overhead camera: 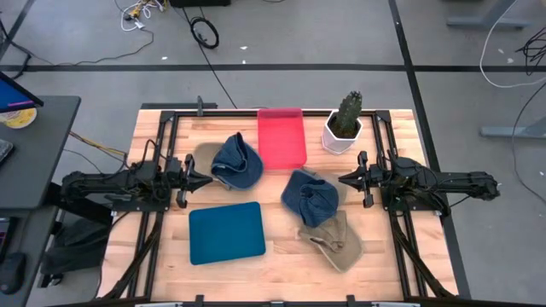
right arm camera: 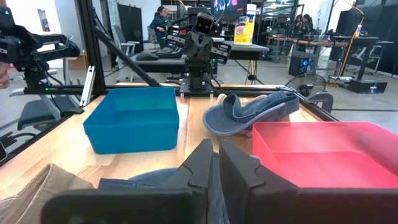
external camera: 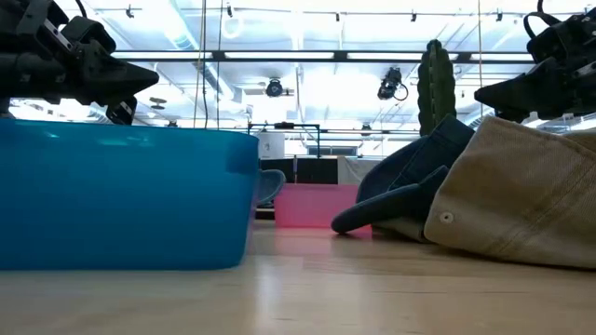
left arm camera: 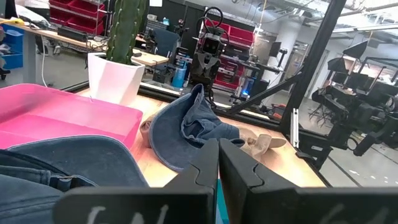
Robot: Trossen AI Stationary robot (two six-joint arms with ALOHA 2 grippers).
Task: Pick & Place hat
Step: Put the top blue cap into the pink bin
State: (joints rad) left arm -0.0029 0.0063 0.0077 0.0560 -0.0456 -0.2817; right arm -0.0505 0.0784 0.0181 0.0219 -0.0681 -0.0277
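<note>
While both arms wait at the desk's (overhead camera: pixel 162 281) sides, nothing is held. At the far left the left gripper (overhead camera: pixel 205 178) is seen with its jaws pressed together, pointing inward at a denim hat (overhead camera: pixel 236 160) that lies just beside its tip, slightly toward the far edge. Nearer the front a blue bin (overhead camera: pixel 226 232) is set, and at the far edge a red bin (overhead camera: pixel 281 138). Right of centre a second denim hat (overhead camera: pixel 310 195) lies against a tan hat (overhead camera: pixel 333 240); a cactus (overhead camera: pixel 345 124) stands beyond. The right gripper (overhead camera: pixel 344 180), jaws likewise pressed together, points at the second hat, a little apart from it. The left hat is judged closest to any jaws, so the left arm is favoured.
</note>
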